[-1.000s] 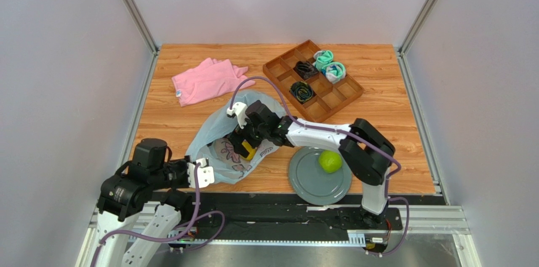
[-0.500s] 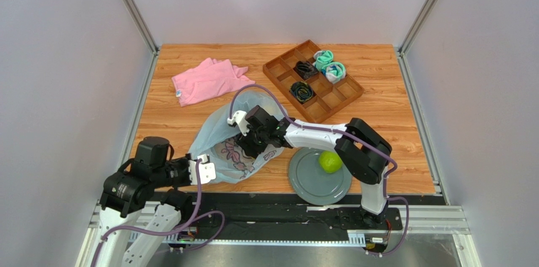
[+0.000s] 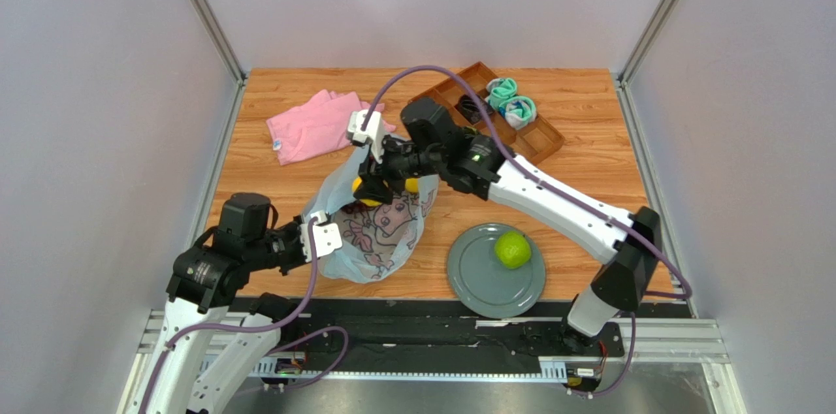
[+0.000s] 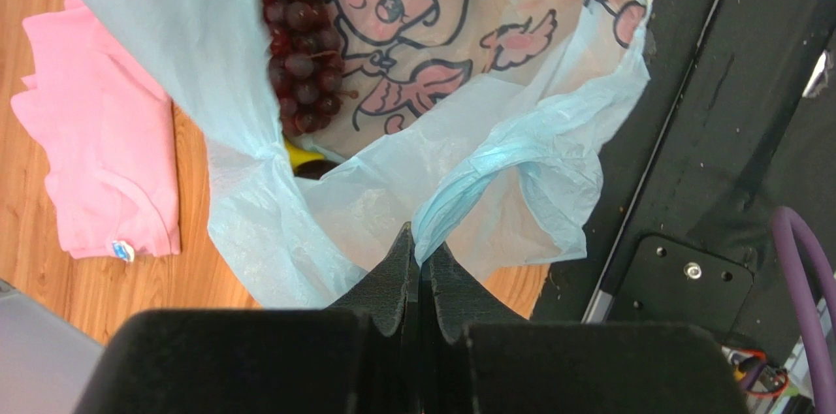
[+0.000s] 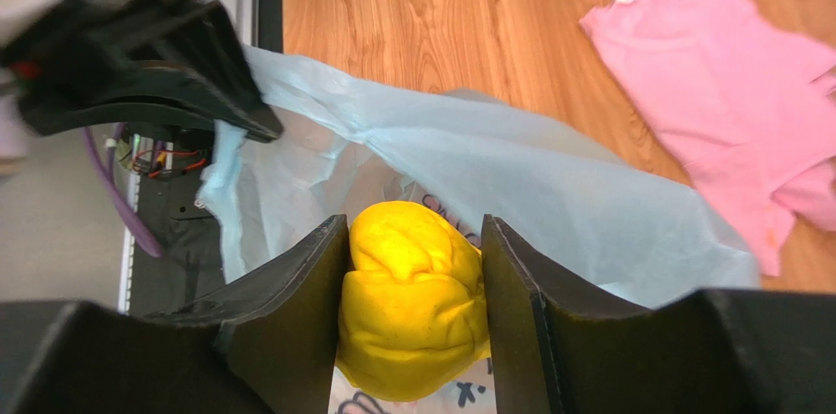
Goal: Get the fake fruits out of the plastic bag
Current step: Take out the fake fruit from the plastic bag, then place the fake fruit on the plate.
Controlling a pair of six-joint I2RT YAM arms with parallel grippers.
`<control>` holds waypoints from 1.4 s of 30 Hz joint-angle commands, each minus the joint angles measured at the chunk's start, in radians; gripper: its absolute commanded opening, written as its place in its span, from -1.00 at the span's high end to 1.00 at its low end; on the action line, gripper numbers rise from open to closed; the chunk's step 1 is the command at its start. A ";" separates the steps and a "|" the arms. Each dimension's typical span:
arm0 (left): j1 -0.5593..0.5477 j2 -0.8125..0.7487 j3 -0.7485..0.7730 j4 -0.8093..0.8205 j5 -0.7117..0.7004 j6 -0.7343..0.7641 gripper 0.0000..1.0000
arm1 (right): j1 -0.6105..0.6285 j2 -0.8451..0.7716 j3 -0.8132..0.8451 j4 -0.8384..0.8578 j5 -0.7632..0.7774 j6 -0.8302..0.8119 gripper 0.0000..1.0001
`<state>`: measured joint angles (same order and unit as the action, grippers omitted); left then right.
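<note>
Right fingers are clamping a yellow lemon from both sides; the right gripper is holding it over the open mouth of the bag.

Left fingers are pressing together on the bag's twisted handle; the left gripper is pinching it at the bag's left edge, behind the table's black border.

Inside the bag, dark grapes are lying against the printed side, with a scrap of yellow fruit showing below them; which fruit it is cannot be told.

Right of the bag, a green apple is sitting on a grey plate, apart from both grippers.

A pink cloth is lying flat behind the bag.

A wooden tray is standing at the far right of the table, with rolled socks in and beside its compartments.
</note>
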<state>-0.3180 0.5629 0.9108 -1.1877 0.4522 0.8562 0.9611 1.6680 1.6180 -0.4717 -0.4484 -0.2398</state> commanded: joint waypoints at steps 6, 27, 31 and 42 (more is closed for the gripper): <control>0.007 0.032 0.023 0.187 0.048 -0.206 1.00 | -0.030 -0.287 0.039 -0.367 -0.049 -0.220 0.32; 0.151 0.045 0.046 0.231 0.140 -0.327 1.00 | -0.039 -0.492 -0.682 -0.386 0.123 -0.616 0.30; 0.152 0.038 0.048 0.224 0.137 -0.330 1.00 | -0.051 -0.395 -0.696 -0.273 0.163 -0.595 0.29; 0.152 0.011 0.011 0.237 0.166 -0.321 1.00 | -0.074 -0.366 -0.748 -0.241 0.257 -0.604 -0.39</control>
<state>-0.1730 0.5934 0.9249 -0.9894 0.5823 0.5468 0.8921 1.3132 0.8665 -0.7380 -0.2256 -0.8314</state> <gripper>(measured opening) 0.008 0.615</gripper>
